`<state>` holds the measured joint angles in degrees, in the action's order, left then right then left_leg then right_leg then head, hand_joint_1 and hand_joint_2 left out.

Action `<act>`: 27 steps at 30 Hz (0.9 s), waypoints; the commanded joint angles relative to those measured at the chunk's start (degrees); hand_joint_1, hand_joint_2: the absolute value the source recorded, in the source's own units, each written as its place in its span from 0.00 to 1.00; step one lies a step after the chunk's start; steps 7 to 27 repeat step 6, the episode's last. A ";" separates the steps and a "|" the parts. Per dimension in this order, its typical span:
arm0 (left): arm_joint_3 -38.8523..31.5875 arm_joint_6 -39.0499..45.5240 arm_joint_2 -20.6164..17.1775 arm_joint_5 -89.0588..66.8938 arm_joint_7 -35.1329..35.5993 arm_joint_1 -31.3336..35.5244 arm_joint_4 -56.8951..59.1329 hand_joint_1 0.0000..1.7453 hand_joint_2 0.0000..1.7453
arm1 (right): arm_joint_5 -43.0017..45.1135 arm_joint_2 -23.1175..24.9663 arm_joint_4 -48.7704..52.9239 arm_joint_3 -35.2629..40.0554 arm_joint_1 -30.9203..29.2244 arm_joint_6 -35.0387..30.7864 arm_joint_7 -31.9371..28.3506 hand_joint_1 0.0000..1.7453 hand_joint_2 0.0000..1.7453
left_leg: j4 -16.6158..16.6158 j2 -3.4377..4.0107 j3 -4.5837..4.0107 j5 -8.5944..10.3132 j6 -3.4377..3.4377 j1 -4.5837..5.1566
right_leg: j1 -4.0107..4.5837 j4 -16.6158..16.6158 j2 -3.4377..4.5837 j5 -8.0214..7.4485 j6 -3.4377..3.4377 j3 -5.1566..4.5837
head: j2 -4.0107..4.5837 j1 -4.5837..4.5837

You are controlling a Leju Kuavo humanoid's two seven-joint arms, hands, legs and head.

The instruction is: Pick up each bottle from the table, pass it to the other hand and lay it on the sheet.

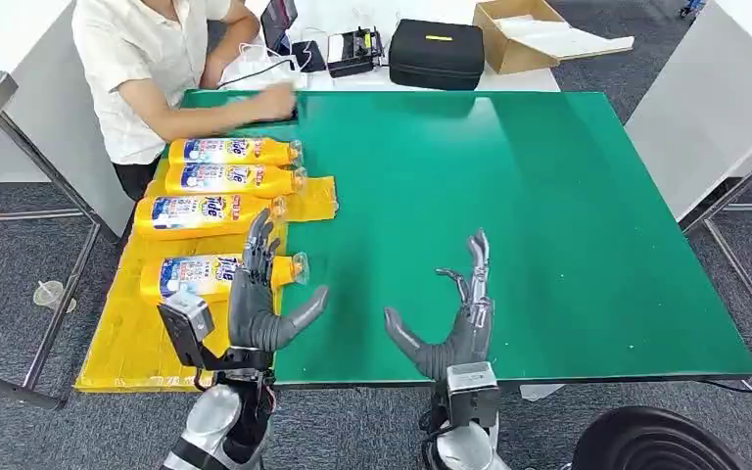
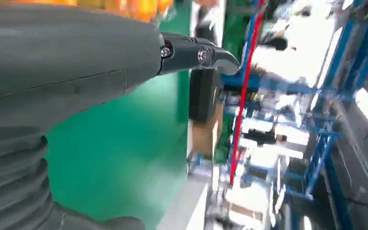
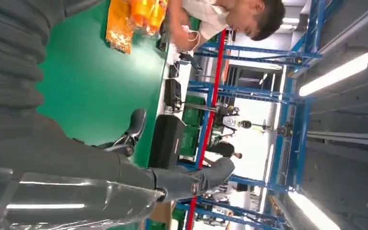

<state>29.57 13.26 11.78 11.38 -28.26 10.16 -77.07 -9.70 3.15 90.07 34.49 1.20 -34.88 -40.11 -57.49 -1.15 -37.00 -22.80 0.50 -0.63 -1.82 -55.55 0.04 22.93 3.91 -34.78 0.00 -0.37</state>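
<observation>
Bottles (image 1: 223, 186), four, lie on my yellow sheet (image 1: 127, 338) at the bench's (image 1: 509, 225) left edge; labels read "Tide". Head view: my left hand (image 1: 259, 294) and right hand (image 1: 455, 313) spread, released. Right wrist view: blue racking (image 3: 292, 120).

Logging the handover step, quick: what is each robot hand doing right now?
Left robot hand: open, fingers spread, holding nothing.
Right robot hand: open, fingers spread, holding nothing.
</observation>
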 commanded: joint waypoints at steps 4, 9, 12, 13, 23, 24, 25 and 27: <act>0.08 4.00 -3.54 -9.14 -2.34 -4.31 -2.69 0.00 1.00 | -3.25 -2.33 -4.94 -3.93 1.35 -4.78 0.11 0.00 1.00 | 0.06 0.13 0.25 -0.11 0.01 -0.02 | 0.06 0.10 0.07 0.06 -0.16 0.26 | 0.00 0.00; 0.66 4.26 -3.85 -11.61 -1.88 -3.93 -1.91 0.04 1.00 | -2.88 -1.63 -5.59 -5.01 1.57 -5.10 0.11 0.48 1.00 | 0.05 0.12 0.22 -0.10 -0.01 -0.02 | 0.05 0.08 0.05 0.07 -0.17 0.21 | 0.00 0.00; 0.66 4.26 -3.85 -11.61 -1.88 -3.93 -1.91 0.04 1.00 | -2.88 -1.63 -5.59 -5.01 1.57 -5.10 0.11 0.48 1.00 | 0.05 0.12 0.22 -0.10 -0.01 -0.02 | 0.05 0.08 0.05 0.07 -0.17 0.21 | 0.00 0.00; 0.66 4.26 -3.85 -11.61 -1.88 -3.93 -1.91 0.04 1.00 | -2.88 -1.63 -5.59 -5.01 1.57 -5.10 0.11 0.48 1.00 | 0.05 0.12 0.22 -0.10 -0.01 -0.02 | 0.05 0.08 0.05 0.07 -0.17 0.21 | 0.00 0.00; 0.66 4.26 -3.85 -11.61 -1.88 -3.93 -1.91 0.04 1.00 | -2.88 -1.63 -5.59 -5.01 1.57 -5.10 0.11 0.48 1.00 | 0.05 0.12 0.22 -0.10 -0.01 -0.02 | 0.05 0.08 0.05 0.07 -0.17 0.21 | 0.00 0.00; 0.66 4.26 -3.85 -11.61 -1.88 -3.93 -1.91 0.04 1.00 | -2.88 -1.63 -5.59 -5.01 1.57 -5.10 0.11 0.48 1.00 | 0.05 0.12 0.22 -0.10 -0.01 -0.02 | 0.05 0.08 0.05 0.07 -0.17 0.21 | 0.00 0.00; 0.66 4.26 -3.85 -11.61 -1.88 -3.93 -1.91 0.04 1.00 | -2.88 -1.63 -5.59 -5.01 1.57 -5.10 0.11 0.48 1.00 | 0.05 0.12 0.22 -0.10 -0.01 -0.02 | 0.05 0.08 0.05 0.07 -0.17 0.21 | 0.00 0.00; 0.66 4.26 -3.85 -11.61 -1.88 -3.93 -1.91 0.04 1.00 | -2.88 -1.63 -5.59 -5.01 1.57 -5.10 0.11 0.48 1.00 | 0.05 0.12 0.22 -0.10 -0.01 -0.02 | 0.05 0.08 0.05 0.07 -0.17 0.21 | 0.00 0.00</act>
